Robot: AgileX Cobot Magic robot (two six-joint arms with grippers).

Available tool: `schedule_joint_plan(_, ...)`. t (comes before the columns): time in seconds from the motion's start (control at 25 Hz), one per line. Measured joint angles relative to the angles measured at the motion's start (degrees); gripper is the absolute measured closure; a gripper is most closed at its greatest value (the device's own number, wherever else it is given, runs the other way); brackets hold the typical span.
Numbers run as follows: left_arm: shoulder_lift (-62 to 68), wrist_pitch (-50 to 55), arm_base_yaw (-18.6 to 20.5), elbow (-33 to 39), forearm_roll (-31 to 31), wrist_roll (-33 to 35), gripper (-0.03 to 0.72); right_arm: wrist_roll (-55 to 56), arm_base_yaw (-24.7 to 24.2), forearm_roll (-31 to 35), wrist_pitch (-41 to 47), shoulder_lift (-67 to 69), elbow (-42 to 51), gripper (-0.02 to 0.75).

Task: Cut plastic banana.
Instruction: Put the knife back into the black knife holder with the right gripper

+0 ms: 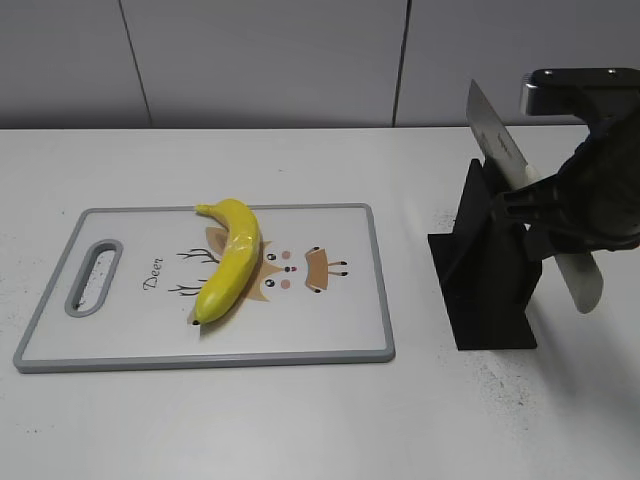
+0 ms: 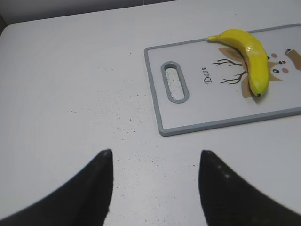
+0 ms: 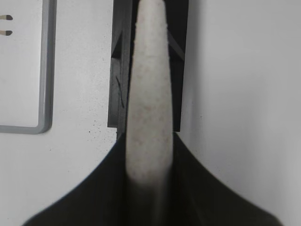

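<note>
The plastic banana [image 1: 232,262] lies whole on a white cutting board [image 1: 380,290] with a grey rim, across a deer drawing; it also shows in the left wrist view [image 2: 251,59]. My right gripper [image 1: 545,195] is shut on the knife [image 1: 495,125] where the pale handle [image 3: 150,84] meets the blade. The knife slants over its black stand [image 1: 490,280], blade up to the left. I cannot tell whether it still rests in the stand. My left gripper [image 2: 155,153] is open and empty over bare table, left of the board [image 2: 153,89].
The stand is to the right of the board, with a narrow strip of table between them. The board's corner shows in the right wrist view [image 3: 44,70]. A slot handle [image 1: 92,277] is at the board's left end. A grey wall runs behind the table.
</note>
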Motion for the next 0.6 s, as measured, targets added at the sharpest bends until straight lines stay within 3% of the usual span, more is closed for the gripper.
schedule_joint_plan(0.6, 0.0, 0.0, 0.0, 0.0, 0.0, -0.1, 0.135, 2.1, 0.0, 0.5, 1.0, -5.1, -2.7, 0.578)
